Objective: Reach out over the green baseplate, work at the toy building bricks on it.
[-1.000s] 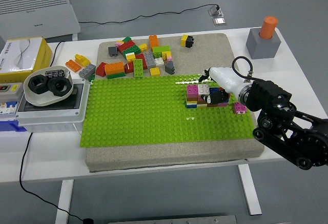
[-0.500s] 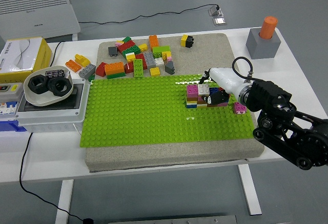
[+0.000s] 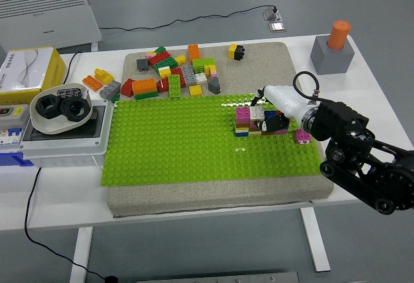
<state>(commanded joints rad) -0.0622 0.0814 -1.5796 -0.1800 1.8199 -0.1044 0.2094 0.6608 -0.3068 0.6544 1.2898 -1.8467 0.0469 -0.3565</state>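
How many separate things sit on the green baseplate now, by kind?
Brick stack: 1
Lone pink brick: 1
Total on the baseplate: 2

On the white counter (image 3: 194, 208) at far right stands a grey block (image 3: 332, 55) with an orange cylinder (image 3: 338, 34) upright on top. At left sit a yellow box (image 3: 27, 68) and a grey electrical enclosure (image 3: 68, 137) — a white bowl (image 3: 61, 109) holding black rings rests on it. A white heater (image 3: 48, 14) stands behind.
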